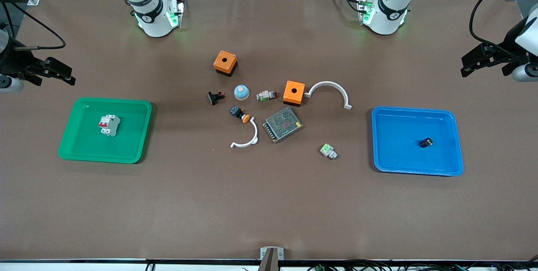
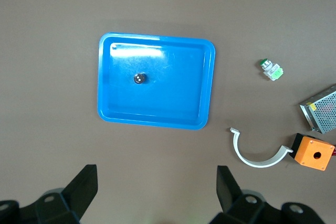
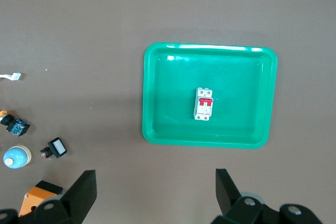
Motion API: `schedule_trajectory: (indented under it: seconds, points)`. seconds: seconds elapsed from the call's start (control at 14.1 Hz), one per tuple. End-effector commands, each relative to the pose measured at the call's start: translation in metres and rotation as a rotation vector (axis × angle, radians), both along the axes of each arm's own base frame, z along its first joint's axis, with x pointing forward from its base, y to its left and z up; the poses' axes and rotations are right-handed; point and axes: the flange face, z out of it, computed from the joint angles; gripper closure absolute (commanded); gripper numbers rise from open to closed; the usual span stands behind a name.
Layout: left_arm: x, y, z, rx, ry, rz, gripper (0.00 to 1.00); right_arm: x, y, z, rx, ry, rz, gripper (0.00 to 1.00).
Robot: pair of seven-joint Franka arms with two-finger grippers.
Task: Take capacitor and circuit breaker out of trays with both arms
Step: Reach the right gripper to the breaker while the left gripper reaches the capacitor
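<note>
Front view: breaker (image 1: 109, 125) lies in the green tray (image 1: 75, 145) at the right arm's end of the table, red levers up. Capacitor (image 1: 426, 142) lies in the blue tray (image 1: 391, 161) at the left arm's end. Right gripper (image 1: 67, 77) hangs up at the table edge past the green tray, empty; left gripper (image 1: 465, 66) likewise past the blue tray, empty. Loose parts sit mid-table between the trays: two orange boxes (image 1: 225, 63) (image 1: 294, 92), a blue dome (image 1: 241, 92), a black-and-red switch part (image 1: 215, 97), a black push-button with orange cap (image 1: 240, 114), a metal mesh power supply (image 1: 282, 124), two white curved brackets (image 1: 330, 91) (image 1: 247, 138), and two white-and-green connectors (image 1: 266, 95) (image 1: 328, 151).

Left wrist view: left gripper (image 2: 156, 192) fingers spread wide, nothing between them. Blue tray (image 2: 205, 87) sits under the camera with the capacitor (image 2: 139, 78) inside, clear of the walls (leads too thin to make out here). One connector (image 2: 271, 70), a bracket (image 2: 257, 153), an orange box (image 2: 314, 153) and a power supply corner (image 2: 321, 109) show near the frame edge.

Right wrist view: right gripper (image 3: 156, 192) fingers also spread, empty. Green tray (image 3: 157, 103) holds the breaker (image 3: 204, 104) roughly at its centre, lying flat. Switch part (image 3: 54, 148), blue dome (image 3: 17, 157) and push-button (image 3: 16, 125) visible off to one side.
</note>
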Motion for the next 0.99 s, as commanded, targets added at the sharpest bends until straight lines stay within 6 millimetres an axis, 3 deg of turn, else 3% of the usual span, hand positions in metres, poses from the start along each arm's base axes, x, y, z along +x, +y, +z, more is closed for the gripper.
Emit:
schedule_trajectory:
  seconds: [0.0,0.28,0.43,0.57,0.78,0.92]
  points:
    - [0.001,-0.003,0.005,-0.002,-0.008,0.0,0.0,-0.007,0.003,0.005,-0.013,-0.011,0.009,0.0]
    - [0.003,0.001,0.007,0.006,-0.016,-0.01,0.0,-0.006,0.002,0.006,-0.012,-0.008,-0.005,0.0]
    - [0.015,0.008,-0.007,0.021,-0.011,-0.003,0.0,0.017,-0.004,-0.022,-0.016,0.044,-0.015,0.0]
    - [0.028,0.023,-0.04,0.033,0.013,0.02,0.0,0.038,-0.022,-0.039,-0.007,0.047,-0.035,0.0]
    - [0.038,0.038,-0.108,0.031,-0.002,0.058,0.0,0.083,-0.031,-0.099,-0.033,0.113,-0.034,0.0]
    - [0.043,0.056,-0.166,0.026,-0.012,0.079,0.0,0.084,-0.046,-0.135,-0.023,0.11,-0.059,0.0]
